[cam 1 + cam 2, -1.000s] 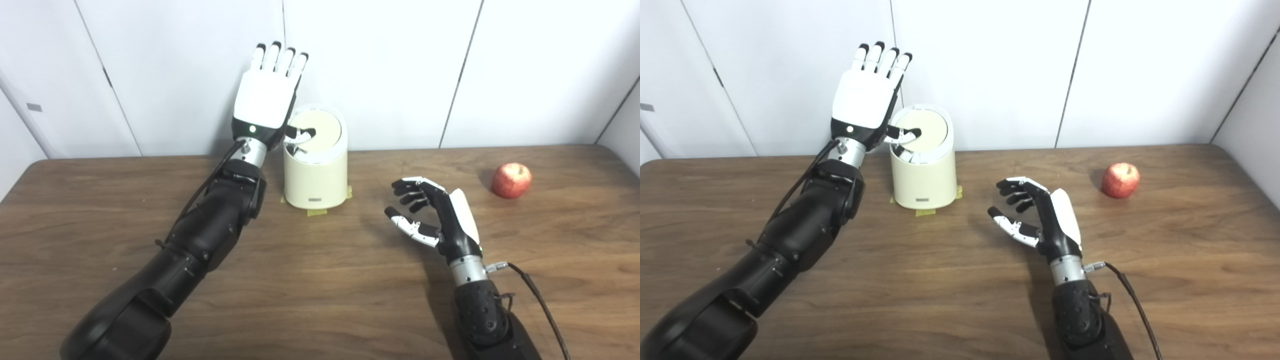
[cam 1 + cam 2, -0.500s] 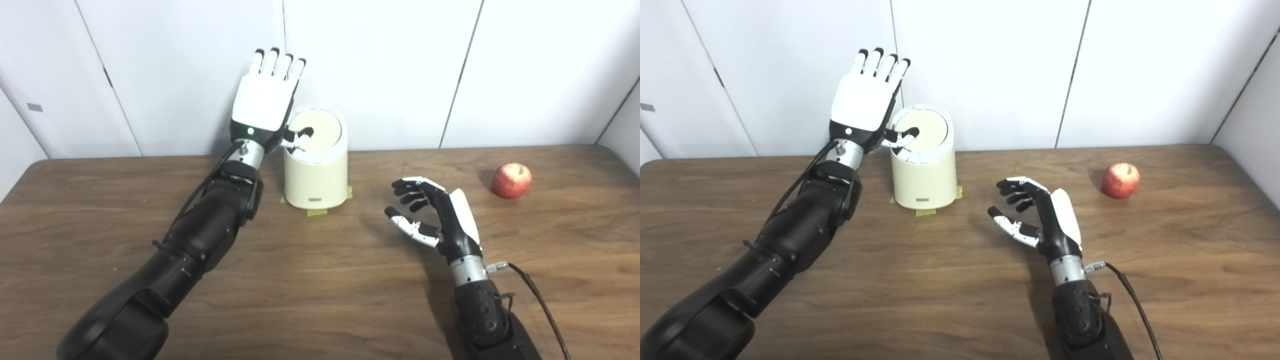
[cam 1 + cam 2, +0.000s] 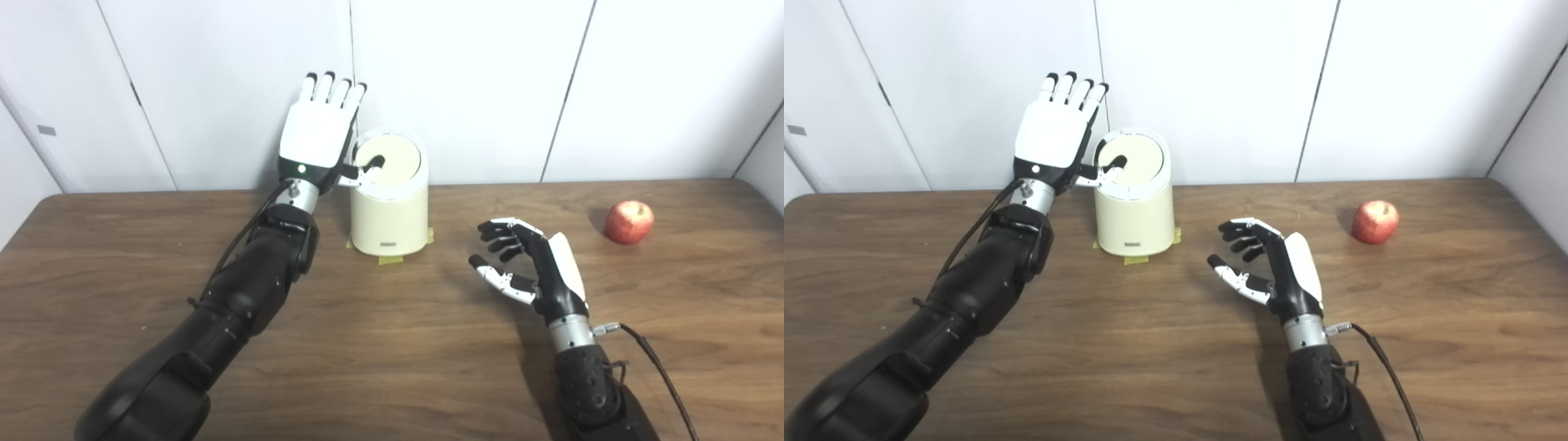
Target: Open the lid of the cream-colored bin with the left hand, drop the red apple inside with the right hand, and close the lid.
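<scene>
The cream-colored bin [image 3: 389, 208] stands upright left of centre in the upper half of the frame, near the far edge of the table [image 3: 380, 349], with bits of yellow tape [image 3: 389, 260] showing at its base. Its round lid [image 3: 395, 160] is tilted toward the camera and covers the opening, so nothing of the inside can be seen. The left hand [image 3: 318, 131] is raised just beside the bin's left side, fingers [image 3: 331, 87] straight, spread and pointing up, holding nothing; its thumb [image 3: 366, 169] reaches sideways and its dark tip rests on the lid's left part. The right hand [image 3: 539, 269] is lower, right of centre, well apart from the bin, palm turned left with fingers loosely curled and apart, empty. The red apple [image 3: 628, 221] sits on the table at the right of the frame, beyond the right hand and untouched, close to the white wall panels [image 3: 478, 79].
</scene>
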You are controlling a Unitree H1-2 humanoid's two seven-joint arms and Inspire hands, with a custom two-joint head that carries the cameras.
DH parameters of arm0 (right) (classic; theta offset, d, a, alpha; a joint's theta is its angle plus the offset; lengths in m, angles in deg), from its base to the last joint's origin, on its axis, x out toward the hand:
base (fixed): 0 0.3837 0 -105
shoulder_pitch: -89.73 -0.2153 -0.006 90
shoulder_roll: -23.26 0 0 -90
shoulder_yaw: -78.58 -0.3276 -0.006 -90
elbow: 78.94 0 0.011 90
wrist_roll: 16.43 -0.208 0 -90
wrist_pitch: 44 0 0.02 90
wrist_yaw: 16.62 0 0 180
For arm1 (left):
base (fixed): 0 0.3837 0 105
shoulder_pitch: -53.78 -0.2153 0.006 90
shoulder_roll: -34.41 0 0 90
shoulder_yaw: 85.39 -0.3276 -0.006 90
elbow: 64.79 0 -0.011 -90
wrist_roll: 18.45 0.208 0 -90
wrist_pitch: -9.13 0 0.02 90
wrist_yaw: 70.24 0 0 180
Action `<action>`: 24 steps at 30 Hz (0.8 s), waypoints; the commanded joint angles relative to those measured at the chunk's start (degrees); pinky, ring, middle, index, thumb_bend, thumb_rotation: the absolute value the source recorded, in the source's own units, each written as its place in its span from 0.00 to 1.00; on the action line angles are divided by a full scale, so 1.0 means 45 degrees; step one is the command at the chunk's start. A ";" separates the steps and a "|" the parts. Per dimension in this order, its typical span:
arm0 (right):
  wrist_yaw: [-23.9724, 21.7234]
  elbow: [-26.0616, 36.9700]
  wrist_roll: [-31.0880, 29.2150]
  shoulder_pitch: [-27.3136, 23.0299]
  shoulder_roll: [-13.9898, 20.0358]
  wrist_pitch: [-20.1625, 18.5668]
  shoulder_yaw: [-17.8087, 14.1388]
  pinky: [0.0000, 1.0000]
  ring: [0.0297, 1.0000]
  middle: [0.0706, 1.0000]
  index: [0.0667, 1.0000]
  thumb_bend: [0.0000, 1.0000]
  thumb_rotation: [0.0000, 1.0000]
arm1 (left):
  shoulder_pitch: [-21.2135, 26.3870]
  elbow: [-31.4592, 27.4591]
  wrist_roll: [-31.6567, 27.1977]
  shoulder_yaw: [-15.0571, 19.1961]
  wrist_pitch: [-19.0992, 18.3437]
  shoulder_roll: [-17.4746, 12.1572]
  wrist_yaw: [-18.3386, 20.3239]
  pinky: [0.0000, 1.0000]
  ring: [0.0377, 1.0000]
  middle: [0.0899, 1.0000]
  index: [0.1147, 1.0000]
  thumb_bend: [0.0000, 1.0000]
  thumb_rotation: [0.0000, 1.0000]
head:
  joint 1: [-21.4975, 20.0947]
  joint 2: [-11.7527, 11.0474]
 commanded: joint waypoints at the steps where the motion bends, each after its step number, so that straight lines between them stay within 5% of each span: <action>1: 0.0119 0.0158 -0.0063 -0.0033 -0.0187 0.0241 0.0041 0.49 0.58 0.60 0.61 0.30 0.30 | 0.0259 0.0379 0.0049 -0.0146 0.0005 -0.0114 0.0223 1.00 1.00 0.95 0.95 1.00 0.41 | -0.0007 0.0005; 7: 0.0239 -0.0054 -0.0031 -0.0088 -0.0168 0.0481 0.0058 0.49 0.57 0.60 0.61 0.30 0.30 | 0.0272 0.0496 -0.0158 0.0112 -0.0364 0.0014 0.0134 1.00 0.99 0.95 0.95 0.98 0.45 | 0.0004 -0.0013; 12: 0.0238 -0.0082 -0.0045 -0.0101 -0.0215 0.0466 0.0086 0.48 0.57 0.60 0.61 0.30 0.31 | 0.0269 0.0443 -0.0862 0.0657 -0.1218 0.0332 0.1156 1.00 1.00 1.00 0.99 0.87 0.65 | -0.0049 -0.0024; 24: 0.0290 -0.0116 -0.0059 -0.0108 -0.0264 0.0474 0.0099 0.48 0.57 0.59 0.60 0.30 0.30 | 0.0403 0.0731 -0.1911 0.1041 -0.1701 0.0672 0.1510 1.00 1.00 0.98 0.97 0.94 0.63 | -0.0069 -0.0027</action>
